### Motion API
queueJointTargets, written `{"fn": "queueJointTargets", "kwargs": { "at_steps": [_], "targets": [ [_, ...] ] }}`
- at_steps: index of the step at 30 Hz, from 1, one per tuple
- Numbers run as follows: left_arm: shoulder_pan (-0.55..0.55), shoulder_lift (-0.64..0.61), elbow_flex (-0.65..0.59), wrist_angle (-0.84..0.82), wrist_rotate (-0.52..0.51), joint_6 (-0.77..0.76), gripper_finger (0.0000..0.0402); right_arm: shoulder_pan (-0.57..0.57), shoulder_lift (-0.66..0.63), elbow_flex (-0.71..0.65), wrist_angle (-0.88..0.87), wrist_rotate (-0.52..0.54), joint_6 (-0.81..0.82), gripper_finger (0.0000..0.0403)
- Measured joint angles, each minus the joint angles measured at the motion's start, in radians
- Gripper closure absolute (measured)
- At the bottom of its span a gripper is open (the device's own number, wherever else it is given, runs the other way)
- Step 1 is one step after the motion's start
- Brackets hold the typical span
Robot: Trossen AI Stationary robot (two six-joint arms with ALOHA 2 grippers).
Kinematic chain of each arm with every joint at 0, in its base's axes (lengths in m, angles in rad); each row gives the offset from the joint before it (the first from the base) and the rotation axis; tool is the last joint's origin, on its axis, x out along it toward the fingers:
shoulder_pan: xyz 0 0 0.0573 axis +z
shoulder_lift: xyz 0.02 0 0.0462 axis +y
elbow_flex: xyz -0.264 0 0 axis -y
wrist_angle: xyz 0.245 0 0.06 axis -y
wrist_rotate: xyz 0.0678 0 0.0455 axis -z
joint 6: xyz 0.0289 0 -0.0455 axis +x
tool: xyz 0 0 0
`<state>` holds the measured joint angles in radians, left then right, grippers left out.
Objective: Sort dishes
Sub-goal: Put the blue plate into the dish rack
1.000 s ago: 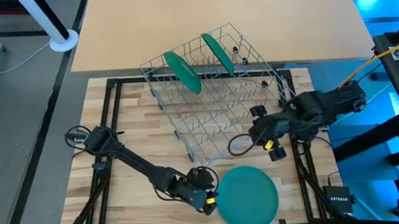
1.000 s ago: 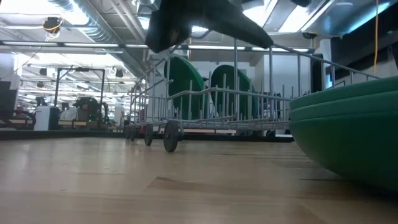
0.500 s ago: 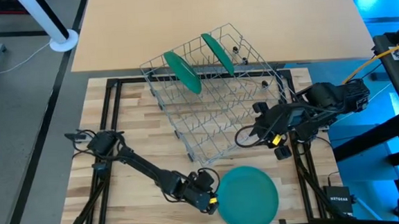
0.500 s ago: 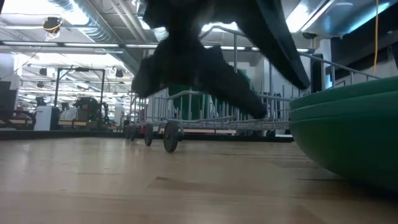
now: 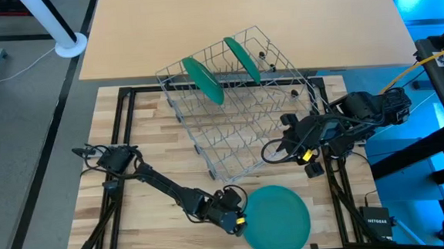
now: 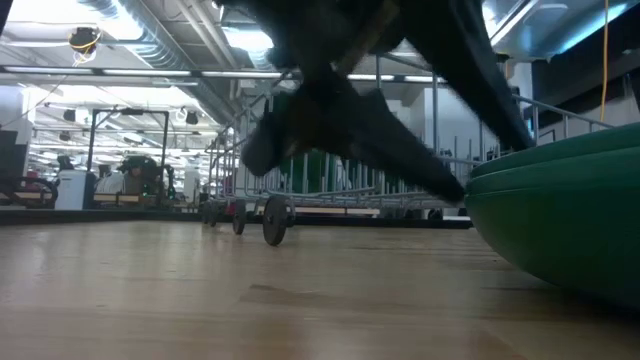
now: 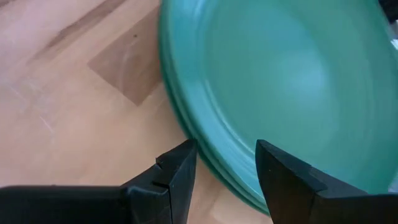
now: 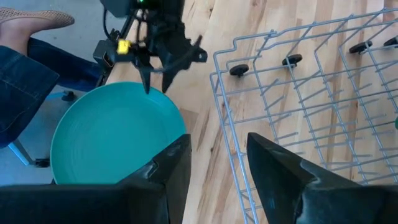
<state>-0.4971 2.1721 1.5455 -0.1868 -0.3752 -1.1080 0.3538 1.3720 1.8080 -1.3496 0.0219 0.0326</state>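
Note:
A stack of teal plates [image 5: 276,220] lies flat on the wooden table near its front edge; it also shows in the low view [image 6: 560,220]. My left gripper [image 5: 237,218] is open at the stack's left rim [image 7: 211,163]. One finger stands over the plates and the other over the table; I see no touch. Two more plates [image 5: 202,79] [image 5: 243,59] stand on edge between the wires of the silver rack [image 5: 240,112]. My right gripper [image 5: 287,147] hangs open above the rack's near right corner, with nothing between its fingers [image 8: 217,168].
The rack stands askew across the table's middle and far part, on small wheels [image 6: 274,220]. Bare wood lies left of the plate stack. A person's leg and shoe [image 8: 28,56] show beyond the table's front edge. Cables run along the right side [image 5: 434,57].
My left gripper has sunk toward the table and moved in on the left rim of the plate stack, rolling a little; its fingers stay open. My right gripper has risen a little and drawn back toward the table's right edge. The plates have not moved.

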Motion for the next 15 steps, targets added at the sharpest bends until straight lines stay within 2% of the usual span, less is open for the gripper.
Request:
{"fn": "queueJointTargets", "kwargs": {
  "at_steps": [7,15],
  "targets": [
    [0.014,0.006,0.0,0.015,0.003,0.014,0.0258,0.0,0.0,0.0,0.002,0.0,0.0,0.0242],
    [0.014,0.006,0.0,0.009,0.005,0.011,0.0339,0.0,0.0,0.0,0.002,0.0,0.0,0.0242]
  ]
}}
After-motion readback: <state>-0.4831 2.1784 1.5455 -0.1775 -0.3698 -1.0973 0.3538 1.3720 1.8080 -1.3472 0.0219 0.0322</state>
